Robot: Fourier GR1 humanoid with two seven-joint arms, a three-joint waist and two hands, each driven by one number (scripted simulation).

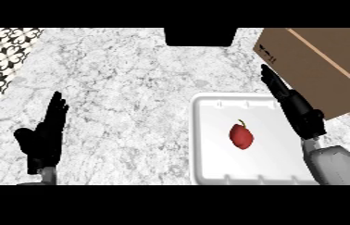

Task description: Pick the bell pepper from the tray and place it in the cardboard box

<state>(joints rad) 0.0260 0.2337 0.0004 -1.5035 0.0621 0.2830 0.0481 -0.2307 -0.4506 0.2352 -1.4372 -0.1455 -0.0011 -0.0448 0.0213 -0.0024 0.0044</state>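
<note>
Bell pepper (241, 136), red with a short stem, lies alone near the middle of the white tray (212, 164) at the lower right of the frame. Its long axis runs roughly up and down the frame, tilted slightly, stem toward the top. Nothing touches it, so the pick is not yet begun. Over the tray's right rim hangs the right hand (290, 103), fingers straight and holding nothing, pointing toward the upper left, likely poised to come across to the pepper. Just beyond it, at the upper right, stands the cardboard box (311, 62). The left hand (42, 131) rests with straight fingers at the lower left of the marbled worktop (130, 90).
</note>
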